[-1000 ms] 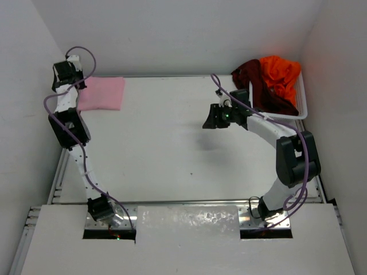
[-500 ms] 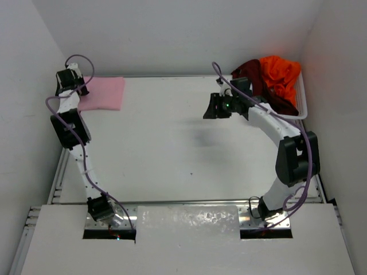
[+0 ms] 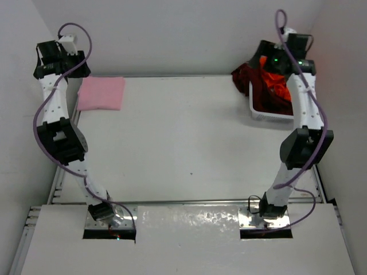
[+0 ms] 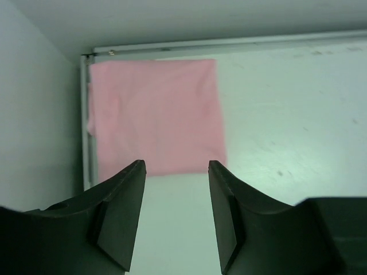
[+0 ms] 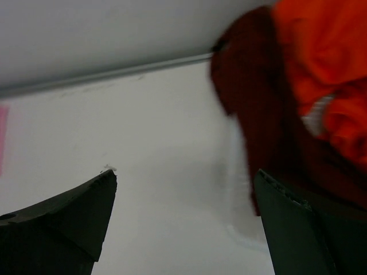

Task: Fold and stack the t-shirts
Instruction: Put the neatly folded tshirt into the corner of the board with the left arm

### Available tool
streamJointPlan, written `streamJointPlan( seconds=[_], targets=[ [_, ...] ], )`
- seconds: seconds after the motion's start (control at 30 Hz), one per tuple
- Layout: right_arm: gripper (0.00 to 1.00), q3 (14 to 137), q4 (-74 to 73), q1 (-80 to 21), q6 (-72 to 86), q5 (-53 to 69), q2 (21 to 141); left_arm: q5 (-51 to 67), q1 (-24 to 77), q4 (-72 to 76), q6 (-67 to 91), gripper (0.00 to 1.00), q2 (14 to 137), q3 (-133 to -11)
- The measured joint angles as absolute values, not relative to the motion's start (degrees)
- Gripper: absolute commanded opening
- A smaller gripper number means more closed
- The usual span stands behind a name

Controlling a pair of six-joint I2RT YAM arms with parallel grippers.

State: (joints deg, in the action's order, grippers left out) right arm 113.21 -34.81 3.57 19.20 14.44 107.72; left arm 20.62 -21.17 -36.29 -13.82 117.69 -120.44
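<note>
Your right arm (image 3: pixel 304 109) now hangs above the far-right-corner basket (image 3: pixel 269 117), jaws wide; left jaws part-open, both empty. Pinch the maroon t-shirt (image 3: pixel 244 78) by its seemingly draped edge.

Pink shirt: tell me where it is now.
In the top view, the pink shirt lies folded at the table's far left corner, beside the left arm.

Bare table (image 3: pixel 183 132) between pink t-shirt (image 3: pixel 102 93), basket (image 3: pixel 272 117)

The folded pink t-shirt (image 4: pixel 155 114) lies flat on the tabletop (image 4: pixel 287 114). Over the t-shirt's near edge hangs the left tool (image 4: pixel 176 167), its 2 fingers parted.
</note>
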Motion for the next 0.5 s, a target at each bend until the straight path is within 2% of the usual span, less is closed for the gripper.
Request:
streamJointPlan(
  seconds=[0.07,0.17,0.43,0.5],
  targets=[
    [0.95,115.8,-34.8,8.9,19.7,11.3,110.7,21.1,-19.5,-38.9,-15.4,0.46,113.3,-118.4],
    [0.84,119.7,-34.7,13.0,20.3,6.7,115.7,21.1,-17.6,-41.5,-16.7,0.46,109.5,-114.2],
    [0.83,121.5,-26.7,11.6,22.5,0.5,126.9,18.1,-18.1,-46.5,-17.4,0.46,108.9,-108.6],
    [0.77,122.3,-25.0,11.1,22.7,-1.3,130.0,17.5,-18.1,-46.7,-17.4,0.46,108.9,-107.8]
  ],
)
